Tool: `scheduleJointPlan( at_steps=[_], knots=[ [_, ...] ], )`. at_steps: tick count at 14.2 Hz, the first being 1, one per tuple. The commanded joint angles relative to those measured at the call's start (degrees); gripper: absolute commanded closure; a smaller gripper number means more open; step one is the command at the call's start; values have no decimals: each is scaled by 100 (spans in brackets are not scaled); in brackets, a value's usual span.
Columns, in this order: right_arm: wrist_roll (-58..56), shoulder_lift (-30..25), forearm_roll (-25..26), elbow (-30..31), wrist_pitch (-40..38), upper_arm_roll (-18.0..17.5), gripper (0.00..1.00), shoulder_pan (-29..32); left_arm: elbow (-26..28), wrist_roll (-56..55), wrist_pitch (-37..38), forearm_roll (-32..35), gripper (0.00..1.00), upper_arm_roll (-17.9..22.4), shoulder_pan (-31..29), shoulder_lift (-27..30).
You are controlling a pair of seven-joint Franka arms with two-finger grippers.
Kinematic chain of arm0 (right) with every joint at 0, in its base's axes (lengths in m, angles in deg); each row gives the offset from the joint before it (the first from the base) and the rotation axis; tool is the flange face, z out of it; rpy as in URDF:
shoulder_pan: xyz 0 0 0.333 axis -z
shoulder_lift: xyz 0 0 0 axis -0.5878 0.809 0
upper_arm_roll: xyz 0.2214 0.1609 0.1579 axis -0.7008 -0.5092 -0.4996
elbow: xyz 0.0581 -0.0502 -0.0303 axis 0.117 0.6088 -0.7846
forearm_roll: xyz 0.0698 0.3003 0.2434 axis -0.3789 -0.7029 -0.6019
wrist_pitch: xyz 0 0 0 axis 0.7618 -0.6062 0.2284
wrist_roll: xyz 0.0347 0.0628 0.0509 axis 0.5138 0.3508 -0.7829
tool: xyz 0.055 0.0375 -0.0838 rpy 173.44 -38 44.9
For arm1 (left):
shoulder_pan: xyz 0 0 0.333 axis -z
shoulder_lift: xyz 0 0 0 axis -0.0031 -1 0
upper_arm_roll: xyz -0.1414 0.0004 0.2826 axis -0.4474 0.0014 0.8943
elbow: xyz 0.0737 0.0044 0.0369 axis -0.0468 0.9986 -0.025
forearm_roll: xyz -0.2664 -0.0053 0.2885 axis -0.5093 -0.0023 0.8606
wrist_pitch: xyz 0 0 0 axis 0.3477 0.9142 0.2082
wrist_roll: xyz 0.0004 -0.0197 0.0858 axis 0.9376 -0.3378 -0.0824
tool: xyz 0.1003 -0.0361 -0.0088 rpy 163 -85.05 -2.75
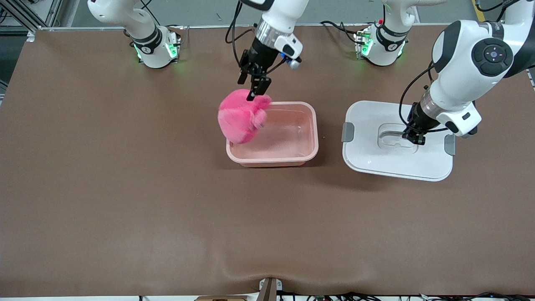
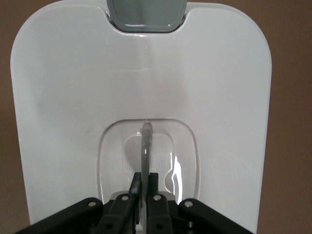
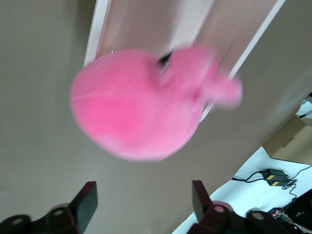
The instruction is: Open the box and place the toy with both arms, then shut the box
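The pink box (image 1: 313,125) stands open at mid-table. The hot-pink toy (image 1: 240,117) hangs over the rim of the box at the right arm's end, partly inside it. My right gripper (image 1: 253,88) is just above the toy, open and holding nothing. In the right wrist view the toy (image 3: 141,105) looks blurred below the spread gripper (image 3: 144,190), with the box (image 3: 97,29) under it. The white lid (image 1: 376,154) is held up above the table beside the box, toward the left arm's end. My left gripper (image 1: 413,138) is shut on the lid's handle (image 2: 146,146) in its recess.
The lid's grey clips (image 1: 347,132) stick out at both of its short ends. The two arm bases (image 1: 154,48) stand along the table's edge farthest from the front camera. The brown table top is smooth near the front camera's edge.
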Motion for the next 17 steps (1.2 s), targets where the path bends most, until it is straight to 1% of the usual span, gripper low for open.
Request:
scheduleJointPlan(
  at_steps=[1, 3, 4, 7, 8, 10, 12, 14, 16, 17],
  knots=[
    [41, -14, 31, -276, -237, 92, 0, -12, 226, 203, -40, -177, 100, -66, -111, 266],
    [49, -93, -39, -250, -237, 136, 0, 382, 226, 203, -66, -177, 100, -66, -111, 258],
    [41, -119, -231, -232, -228, 136, 0, 689, 226, 203, -66, -177, 100, -66, -111, 258],
    [32, -172, -1022, -223, -176, 145, 0, 1700, 226, 203, -66, -177, 100, -66, -111, 258],
    [32, -172, -1103, -188, -176, 136, 0, 1946, 226, 203, -75, -177, 100, -66, -111, 258],
    [41, -172, -1103, -153, -176, 153, 0, 2246, 226, 203, -66, -177, 100, -66, -102, 258],
    [76, -181, -1121, -74, -158, 136, 0, 2728, 226, 203, -75, -177, 100, -66, -103, 266],
    [76, -242, -1427, -56, -167, 145, 0, 3247, 226, 195, -66, -177, 100, -66, -103, 266],
    [76, -374, -1490, 84, 16, 145, 0, 3800, 217, 195, -66, -177, 100, -66, -102, 266],
    [76, -479, -1603, 206, 131, 136, 0, 4064, 226, 203, -66, -177, 100, -66, -102, 266]
  ],
)
